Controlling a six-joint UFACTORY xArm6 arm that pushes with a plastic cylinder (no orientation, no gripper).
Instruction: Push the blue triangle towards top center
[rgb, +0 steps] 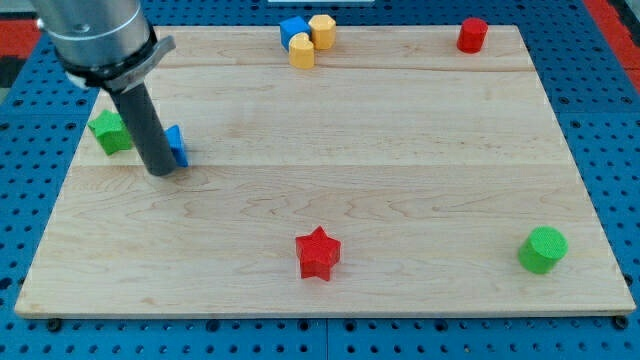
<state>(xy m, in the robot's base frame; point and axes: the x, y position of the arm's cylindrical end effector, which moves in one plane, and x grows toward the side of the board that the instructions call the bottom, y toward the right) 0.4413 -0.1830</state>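
The blue triangle (177, 145) lies on the wooden board (330, 190) near the view's left edge, partly hidden behind my dark rod. My tip (161, 171) rests on the board just left of and slightly below the blue triangle, touching or almost touching it. A green block (110, 131) sits just to the left of the rod.
At the view's top centre a blue block (292, 29) and two yellow blocks (321, 29) (302, 50) stand together. A red cylinder (472, 35) is at top right. A red star (318, 253) is at bottom centre and a green cylinder (542, 249) at bottom right.
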